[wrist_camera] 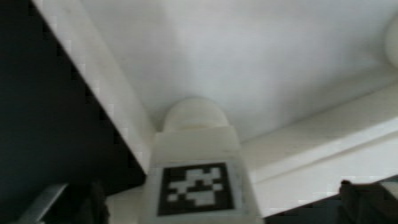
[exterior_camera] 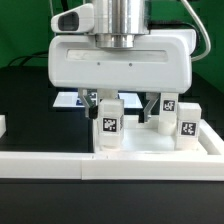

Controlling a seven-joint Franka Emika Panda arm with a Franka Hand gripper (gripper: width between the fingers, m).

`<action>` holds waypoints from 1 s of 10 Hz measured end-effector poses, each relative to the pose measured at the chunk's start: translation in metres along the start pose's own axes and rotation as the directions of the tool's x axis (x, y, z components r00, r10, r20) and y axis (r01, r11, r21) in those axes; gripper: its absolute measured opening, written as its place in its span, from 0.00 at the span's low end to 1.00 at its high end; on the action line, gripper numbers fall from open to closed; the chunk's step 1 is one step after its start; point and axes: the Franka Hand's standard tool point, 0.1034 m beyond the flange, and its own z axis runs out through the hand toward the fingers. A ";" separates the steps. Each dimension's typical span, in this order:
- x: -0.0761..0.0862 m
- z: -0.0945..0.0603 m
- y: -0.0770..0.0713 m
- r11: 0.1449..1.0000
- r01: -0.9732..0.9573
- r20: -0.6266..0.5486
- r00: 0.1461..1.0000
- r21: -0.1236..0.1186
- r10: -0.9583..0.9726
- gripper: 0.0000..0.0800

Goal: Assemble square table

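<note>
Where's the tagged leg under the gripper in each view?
Exterior view: leg stands upright at centre, just below the open gripper, on the tabletop.
Wrist view: same leg fills the lower middle, tag facing the camera.
Shared landmark: the leg's black-and-white tag.

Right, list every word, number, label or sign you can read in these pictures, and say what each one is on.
No readable words, brand names or numbers in either view.
Leg between the open gripper's fingers: black-and-white square tag, a pattern only, no letters.
Second leg: same kind of tag, no text.
Third leg behind: tag partly hidden, too small to read.
Wrist view: the tag on the leg is blurred, pattern only.
</note>
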 end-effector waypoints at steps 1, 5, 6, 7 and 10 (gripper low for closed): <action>0.000 0.000 0.001 0.998 0.070 0.001 0.998 -0.010 -0.070 0.81; 0.001 0.000 0.003 1.000 -0.016 0.000 1.000 -0.013 0.016 0.36; 0.001 0.000 0.003 0.995 -0.100 -0.001 0.995 -0.012 0.100 0.36; 0.001 0.000 0.003 0.989 -0.150 -0.002 0.989 -0.012 0.150 0.36; 0.002 0.001 0.003 0.905 -0.426 -0.004 0.905 -0.009 0.426 0.36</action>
